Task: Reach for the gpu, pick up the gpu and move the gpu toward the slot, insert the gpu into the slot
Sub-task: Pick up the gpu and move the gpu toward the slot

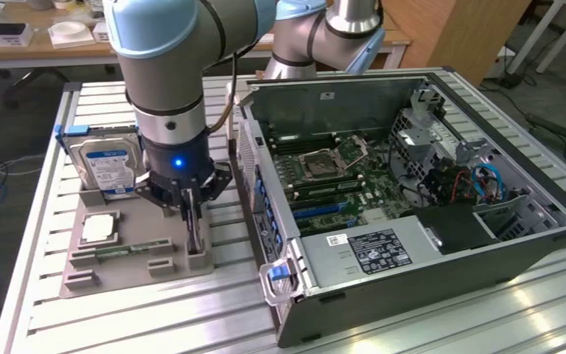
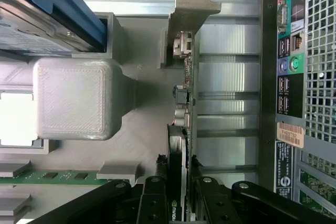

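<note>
On the gray tray [image 1: 130, 274], gpu [image 1: 197, 236] on edge, hand [image 2: 177, 167] pinching it, hard drive [image 1: 106, 166] nearby

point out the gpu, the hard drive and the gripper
gpu [image 2: 177, 145], wrist view, thin edge of the card
hard drive [image 1: 106, 164], exterior view, blue label
gripper [image 1: 191, 210], exterior view, midway between its fingertips

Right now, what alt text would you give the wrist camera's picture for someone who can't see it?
The robot's black gripper straddles the gpu, a thin card standing on edge in a grey holder tray. Beyond the tray lies a slatted metal table, then the computer case with its coloured ports.
</note>
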Robot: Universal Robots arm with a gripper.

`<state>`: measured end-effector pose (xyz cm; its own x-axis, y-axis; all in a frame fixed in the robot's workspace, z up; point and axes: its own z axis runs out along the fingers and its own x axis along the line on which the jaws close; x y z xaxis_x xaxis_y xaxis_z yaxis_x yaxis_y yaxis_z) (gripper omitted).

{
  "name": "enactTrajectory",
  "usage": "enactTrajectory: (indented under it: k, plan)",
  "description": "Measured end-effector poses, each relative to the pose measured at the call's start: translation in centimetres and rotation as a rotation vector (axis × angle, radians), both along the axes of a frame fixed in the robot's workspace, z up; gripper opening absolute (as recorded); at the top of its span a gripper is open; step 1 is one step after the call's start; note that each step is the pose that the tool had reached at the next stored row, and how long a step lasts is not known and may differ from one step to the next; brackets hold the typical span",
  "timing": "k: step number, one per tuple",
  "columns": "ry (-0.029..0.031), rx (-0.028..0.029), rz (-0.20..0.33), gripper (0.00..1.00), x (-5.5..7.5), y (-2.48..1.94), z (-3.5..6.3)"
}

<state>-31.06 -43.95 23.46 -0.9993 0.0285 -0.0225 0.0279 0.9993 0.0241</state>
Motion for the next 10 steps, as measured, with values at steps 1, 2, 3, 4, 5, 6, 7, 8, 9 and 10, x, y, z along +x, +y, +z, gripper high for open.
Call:
enactTrajectory:
  k: [1,2,3,4,5,6,7,8,9,10]
  plan:
    - [-0.0001,0.0001,0.0,0.26,0.0,0.0,0.36]
    - [0.0004,-0.0001,0.0,0.26,0.0,0.0,0.82]
    - [0.0004,-0.0001,0.0,0.26,0.0,0.0,1.26]
    - [0.0004,-0.0002,0.0,0.26,0.0,0.0,1.71]
    - [0.0004,-0.0002,0.0,0.26,0.0,0.0,2.16]
    - [0.0004,-0.0001,0.0,0.26,0.0,0.0,2.61]
    - [0.0004,-0.0001,0.0,0.26,0.0,0.0,3.02]
    - [0.0006,-0.0002,0.0,0.26,0.0,-0.01,3.43]
    - [0.0008,-0.0002,0.0,0.26,0.0,-0.01,3.79]
    - [0.0012,-0.0002,0.0,0.26,0.0,-0.01,4.14]
